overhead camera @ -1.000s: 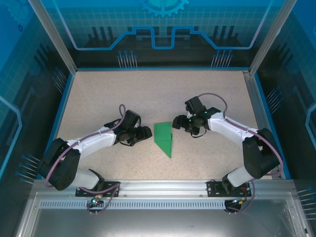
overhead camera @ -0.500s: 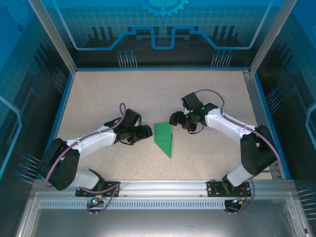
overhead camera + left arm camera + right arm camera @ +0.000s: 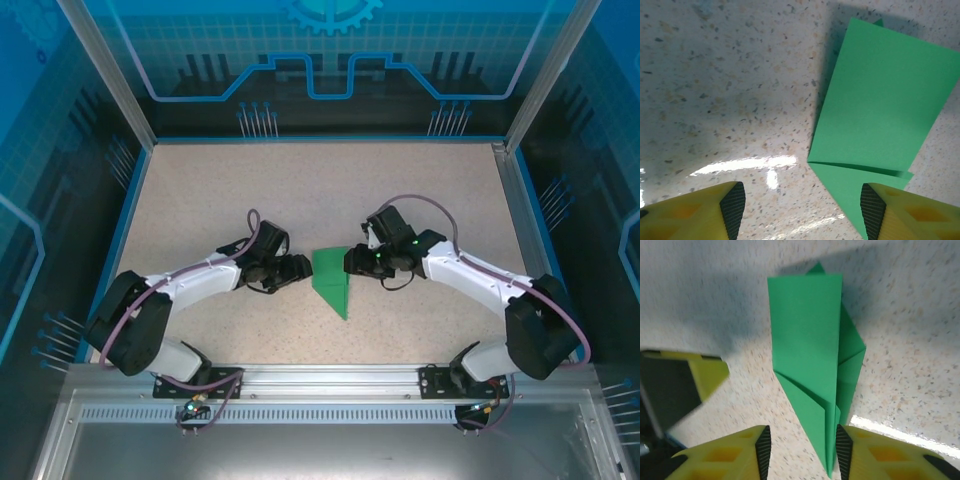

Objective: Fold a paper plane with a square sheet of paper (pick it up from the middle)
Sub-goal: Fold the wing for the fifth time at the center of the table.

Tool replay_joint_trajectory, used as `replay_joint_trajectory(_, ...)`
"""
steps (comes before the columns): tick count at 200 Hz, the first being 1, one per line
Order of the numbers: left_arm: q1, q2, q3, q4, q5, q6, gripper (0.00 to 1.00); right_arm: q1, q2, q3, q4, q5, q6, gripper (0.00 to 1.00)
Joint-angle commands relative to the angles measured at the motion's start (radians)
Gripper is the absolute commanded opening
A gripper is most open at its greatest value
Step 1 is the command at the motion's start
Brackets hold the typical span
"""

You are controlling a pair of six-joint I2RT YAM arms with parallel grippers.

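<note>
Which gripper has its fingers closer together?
The right gripper: its fingers stand close, the narrow end of the folded green paper on the table below them; those of the left gripper stand wider.

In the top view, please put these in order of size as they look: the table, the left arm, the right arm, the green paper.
Largest to smallest:
1. table
2. left arm and right arm: they look alike, so I leave them unranked
3. green paper
</note>
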Motion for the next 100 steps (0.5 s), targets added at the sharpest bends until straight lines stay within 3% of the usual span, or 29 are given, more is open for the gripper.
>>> replay_joint_trajectory(1, 0.008, 0.017, -0.021, 0.052, 0.032, -0.036, 0.66, 0.031, 0.015, -0.021, 0.085, -0.117, -0.024, 0.32)
replay_joint_trajectory(46, 0.007, 0.044, -0.004, 0.052, 0.046, -0.041, 0.66, 0.073, 0.148, 0.01, 0.114, -0.104, -0.017, 0.17)
replay_joint_trajectory(100, 0.007, 0.079, 0.012, 0.053, 0.072, -0.045, 0.66, 0.045, 0.236, 0.005, 0.148, -0.103, -0.015, 0.13)
